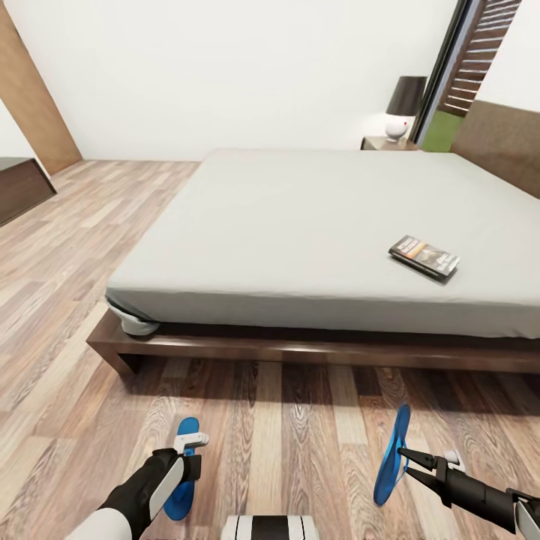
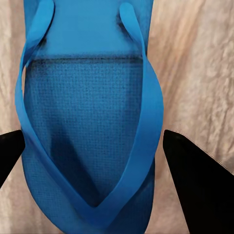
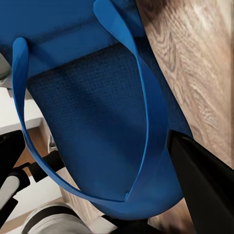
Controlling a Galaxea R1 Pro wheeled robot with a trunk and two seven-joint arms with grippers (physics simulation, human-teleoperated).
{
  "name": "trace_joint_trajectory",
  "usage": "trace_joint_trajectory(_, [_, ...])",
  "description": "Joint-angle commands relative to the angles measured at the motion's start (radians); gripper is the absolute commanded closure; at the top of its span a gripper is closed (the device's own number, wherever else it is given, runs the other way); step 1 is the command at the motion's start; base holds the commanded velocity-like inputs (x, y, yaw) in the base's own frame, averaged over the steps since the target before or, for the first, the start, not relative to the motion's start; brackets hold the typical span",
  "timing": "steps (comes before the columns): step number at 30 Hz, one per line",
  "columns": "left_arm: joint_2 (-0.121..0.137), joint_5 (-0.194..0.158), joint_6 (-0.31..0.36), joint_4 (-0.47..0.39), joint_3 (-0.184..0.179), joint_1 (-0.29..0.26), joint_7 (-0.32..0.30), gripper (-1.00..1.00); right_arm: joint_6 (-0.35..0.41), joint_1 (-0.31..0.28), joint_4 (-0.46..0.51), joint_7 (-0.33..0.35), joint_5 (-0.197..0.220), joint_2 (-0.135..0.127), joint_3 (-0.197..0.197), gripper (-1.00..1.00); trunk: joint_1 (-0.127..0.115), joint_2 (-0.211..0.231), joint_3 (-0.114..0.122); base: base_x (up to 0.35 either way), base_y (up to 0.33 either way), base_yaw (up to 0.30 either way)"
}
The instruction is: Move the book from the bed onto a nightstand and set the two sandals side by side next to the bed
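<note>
Left gripper (image 1: 193,444): fingers closed on a blue sandal (image 1: 180,469), held roughly flat above the wood-plank floor (image 1: 300,442). Right gripper (image 1: 411,459): fingers closed on the second sandal (image 1: 392,457), held on edge above the floor. Book (image 1: 424,257): on the bed (image 1: 300,217).

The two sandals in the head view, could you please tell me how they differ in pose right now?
The left sandal is held roughly flat, sole down, above the floor in the left gripper. The right sandal is tilted up on edge, held off the floor in the right gripper. Both are bright blue, in front of the bed.
</note>
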State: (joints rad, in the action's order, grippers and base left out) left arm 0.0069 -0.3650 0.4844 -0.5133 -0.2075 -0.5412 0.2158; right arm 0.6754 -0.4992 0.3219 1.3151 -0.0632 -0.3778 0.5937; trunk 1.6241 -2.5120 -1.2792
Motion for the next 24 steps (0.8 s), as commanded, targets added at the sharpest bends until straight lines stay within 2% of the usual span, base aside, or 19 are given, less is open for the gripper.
trace_joint_trajectory(1, [0.001, -0.009, 0.003, -0.002, -0.006, 0.0, 0.008, 1.0, 0.01, -0.001, 0.0, 0.005, -0.006, 0.0, 0.008, 1.0, 0.0, -0.001, -0.005, 0.0, 0.0, 0.0])
trace_joint_trajectory(7, [0.001, -0.008, 0.002, -0.002, -0.006, 0.0, 0.008, 1.0, 0.01, -0.001, 0.0, 0.004, -0.006, 0.0, 0.008, 1.0, 0.003, -0.002, -0.028, 0.0, 0.0, 0.0])
trace_joint_trajectory(11, [0.002, -0.008, -0.001, -0.002, -0.006, 0.0, 0.008, 1.0, 0.009, -0.001, 0.0, 0.004, -0.006, 0.001, 0.006, 1.0, 0.003, -0.002, -0.028, 0.0, 0.0, 0.0])
trace_joint_trajectory(15, [0.015, -0.008, -0.002, -0.002, -0.006, 0.0, 0.003, 1.0, 0.009, -0.001, 0.0, 0.004, -0.006, 0.002, 0.006, 1.0, 0.003, -0.002, -0.028, 0.016, 0.008, 0.0])
trace_joint_trajectory(20, [0.033, -0.008, -0.002, -0.022, -0.006, 0.0, 0.001, 1.0, 0.009, -0.001, 0.0, 0.004, -0.006, 0.001, 0.006, 1.0, 0.003, -0.002, -0.028, 0.2, 0.145, 0.0])
trace_joint_trajectory(24, [0.036, -0.008, -0.001, -0.029, -0.007, 0.0, 0.001, 1.0, 0.009, -0.001, 0.0, 0.004, -0.006, 0.002, 0.006, 1.0, 0.003, -0.002, -0.028, 0.257, 0.193, 0.0])
